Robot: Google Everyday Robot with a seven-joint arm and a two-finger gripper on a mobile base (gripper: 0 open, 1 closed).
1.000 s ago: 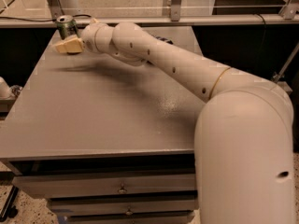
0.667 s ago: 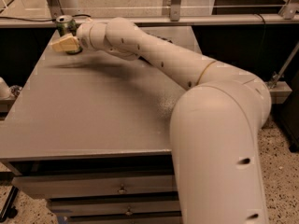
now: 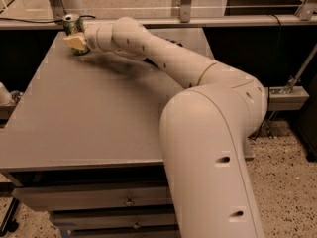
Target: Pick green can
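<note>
The green can (image 3: 72, 23), small with a silver top and pale markings, stands upright at the far left corner of the grey table (image 3: 94, 113). My gripper (image 3: 74, 37) is at the can, reaching in from the right, and its pale yellow end covers the can's lower part. The white arm runs from the lower right across the table to that corner. The can's base shows just below the gripper.
Metal posts (image 3: 185, 1) and a glass rail stand just behind the table's far edge. Drawers (image 3: 129, 201) sit under the table front. A pale object (image 3: 4, 94) lies off the left edge. Speckled floor is at the right.
The view has not shifted, and the can and gripper sit at about the same spot in the picture. The gripper stays at the can at the same table corner.
</note>
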